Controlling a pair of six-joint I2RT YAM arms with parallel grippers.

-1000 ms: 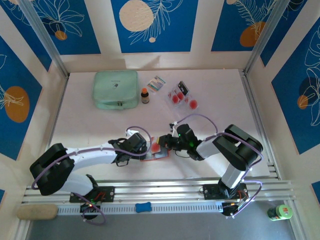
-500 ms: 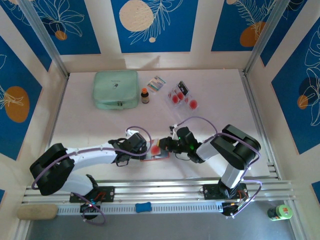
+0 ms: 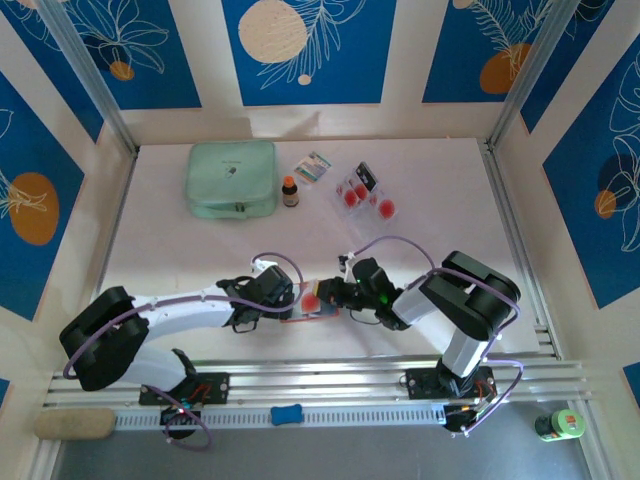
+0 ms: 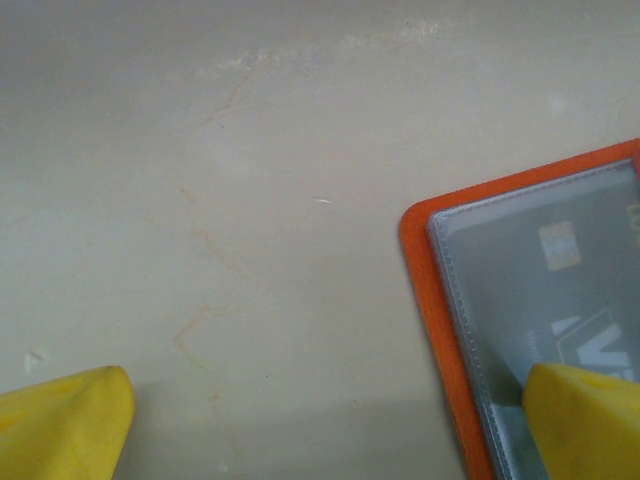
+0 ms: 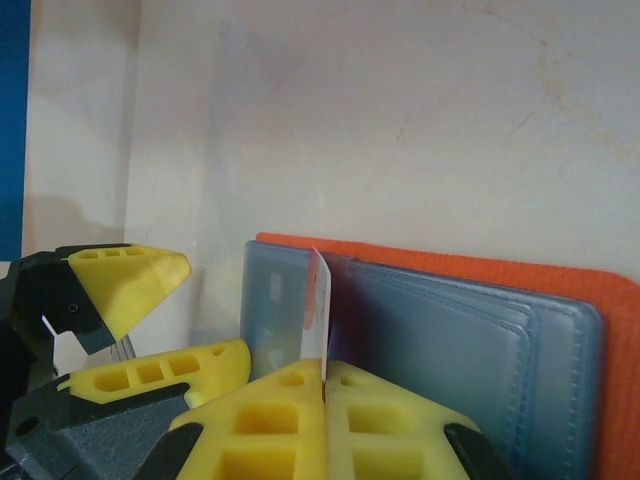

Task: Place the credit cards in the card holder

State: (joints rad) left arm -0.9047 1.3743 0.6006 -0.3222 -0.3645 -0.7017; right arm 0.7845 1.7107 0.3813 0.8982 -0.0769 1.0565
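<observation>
Inside card holder, credit card marked white "V"

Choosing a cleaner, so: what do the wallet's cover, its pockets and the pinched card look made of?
Cover: matte orange, probably faux leather or soft plastic; rounded corner, no weave visible. Pockets: grey-blue see-through vinyl, seemingly; stitched seams, another card shows through. Card: thin, stiff, pale plastic, standing on edge in the right gripper.
</observation>
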